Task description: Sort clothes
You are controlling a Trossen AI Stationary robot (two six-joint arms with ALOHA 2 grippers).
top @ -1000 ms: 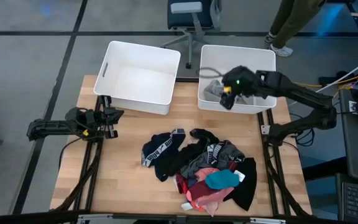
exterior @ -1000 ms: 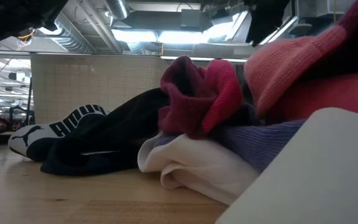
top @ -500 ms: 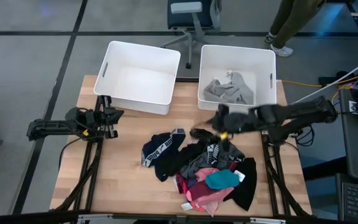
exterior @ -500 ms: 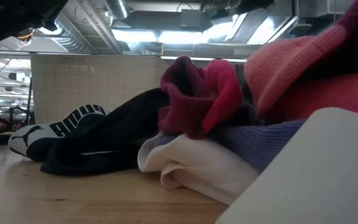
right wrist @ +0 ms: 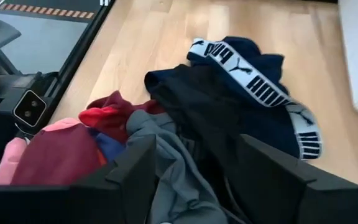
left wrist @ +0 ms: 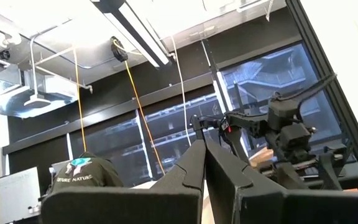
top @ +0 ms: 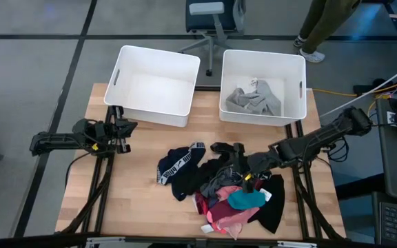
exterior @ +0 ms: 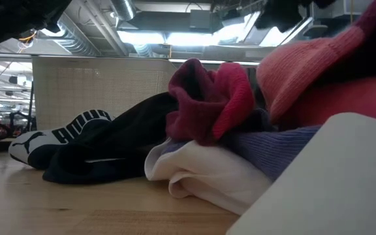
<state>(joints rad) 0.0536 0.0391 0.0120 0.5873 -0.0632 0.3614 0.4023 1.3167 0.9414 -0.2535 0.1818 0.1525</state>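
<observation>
The clothes point(top: 222, 187) lie in a soft, crumpled heap on the wooden counter point(top: 136, 200), one grey piece point(top: 253, 100) already in the right bin point(top: 262, 60) (the left bin point(top: 154, 62) holds none). The right claw point(top: 241, 172) hangs over the heap with its fingers spread, gripping nothing. The left claw point(top: 124, 129) rests clenched at the counter's left edge.

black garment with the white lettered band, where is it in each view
High view: black garment with the white lettered band, at the pile's left edge, on the wooden table.
Low view: lower left, lying on the table.
Left wrist view: not in it.
Right wrist view: beyond the right gripper, against bare wood.
Shared landmark: the red garment beside it, also in the low view.
</observation>
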